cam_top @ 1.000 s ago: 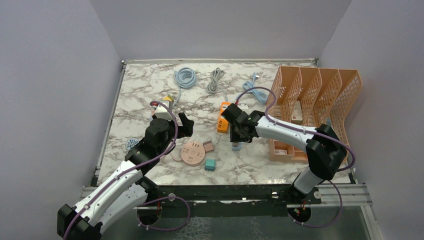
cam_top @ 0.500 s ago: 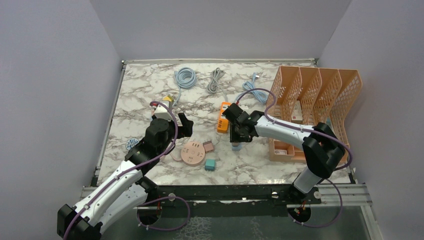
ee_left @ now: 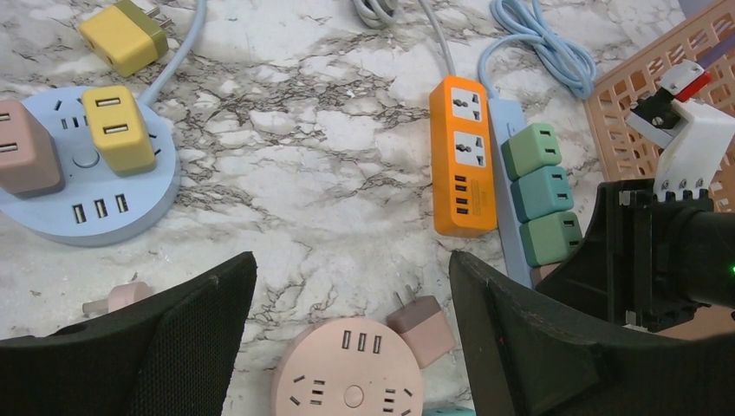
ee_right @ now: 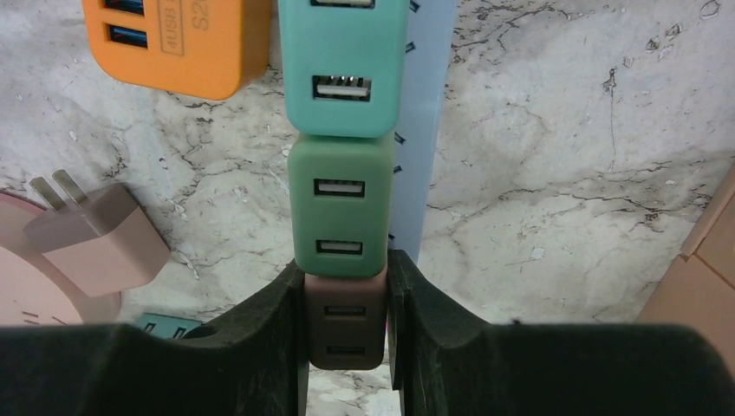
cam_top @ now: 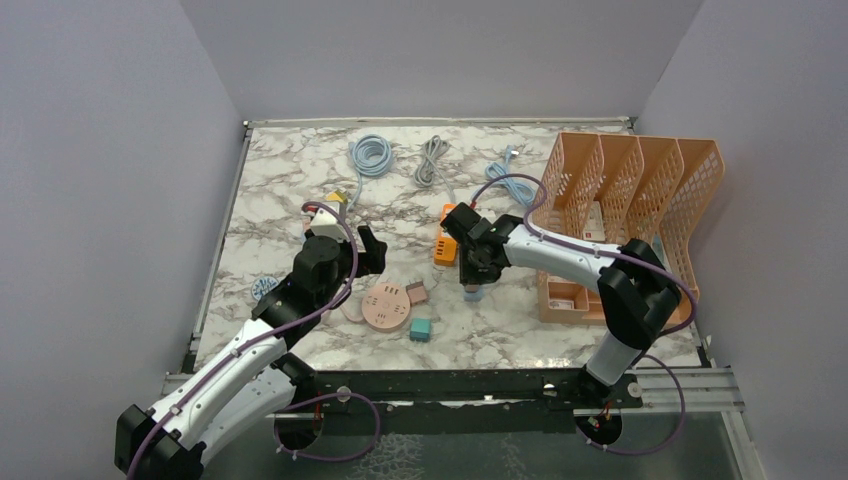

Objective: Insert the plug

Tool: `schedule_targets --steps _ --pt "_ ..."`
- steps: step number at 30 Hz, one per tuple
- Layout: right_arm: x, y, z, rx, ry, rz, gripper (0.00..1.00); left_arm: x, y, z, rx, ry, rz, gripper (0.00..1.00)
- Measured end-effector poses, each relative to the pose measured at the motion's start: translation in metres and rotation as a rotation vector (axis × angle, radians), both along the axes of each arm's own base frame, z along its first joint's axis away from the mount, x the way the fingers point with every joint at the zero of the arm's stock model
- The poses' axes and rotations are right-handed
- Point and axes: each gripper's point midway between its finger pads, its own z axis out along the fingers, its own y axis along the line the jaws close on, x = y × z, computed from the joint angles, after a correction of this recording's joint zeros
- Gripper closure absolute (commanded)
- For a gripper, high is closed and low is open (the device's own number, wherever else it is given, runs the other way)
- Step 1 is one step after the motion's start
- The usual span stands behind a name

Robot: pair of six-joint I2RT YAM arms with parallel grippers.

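Note:
A brown plug (ee_right: 345, 334) stands on the near end of a light blue power strip (ee_right: 426, 130), right below a green plug (ee_right: 340, 204) and a teal one (ee_right: 342, 69). My right gripper (ee_right: 346, 286) is shut on the brown plug, one finger on each side. In the top view the right gripper (cam_top: 474, 275) points down over the strip's end (cam_top: 474, 294). My left gripper (ee_left: 351, 269) hangs open and holds nothing, above a round pink power strip (ee_left: 347, 373) and a loose pink plug (ee_left: 425, 325).
An orange power strip (cam_top: 445, 245) lies beside the blue one. A loose teal plug (cam_top: 420, 329) sits near the pink strip (cam_top: 386, 306). A round blue strip (ee_left: 87, 186) carries a yellow plug (ee_left: 117, 126). Coiled cables (cam_top: 371, 155) lie at the back, and an orange file rack (cam_top: 640, 190) stands at the right.
The right arm's forearm and elbow have swung slightly left while its gripper stays on the brown plug. The left arm has not moved.

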Motion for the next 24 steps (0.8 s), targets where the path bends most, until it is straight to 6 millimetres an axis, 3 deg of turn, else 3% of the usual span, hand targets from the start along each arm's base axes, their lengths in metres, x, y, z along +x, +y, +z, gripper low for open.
schedule_targets --steps 7,13,17,21,24 --pt "0.008 -0.016 0.004 0.019 0.025 -0.009 0.83 0.000 0.000 -0.002 0.004 0.008 0.000 0.16" --pt "0.013 -0.027 0.005 -0.005 0.018 0.005 0.54 0.002 -0.002 -0.011 0.022 0.034 -0.001 0.16" --pt "0.013 -0.038 0.008 -0.024 0.012 0.015 0.43 0.003 -0.003 -0.017 0.032 0.051 -0.003 0.16" --pt "0.016 -0.040 0.028 0.008 -0.028 0.041 0.39 0.003 -0.004 -0.017 0.032 0.057 -0.006 0.15" --pt "0.022 -0.035 0.062 0.073 -0.108 0.059 0.40 0.005 -0.007 -0.014 0.022 0.064 -0.007 0.15"
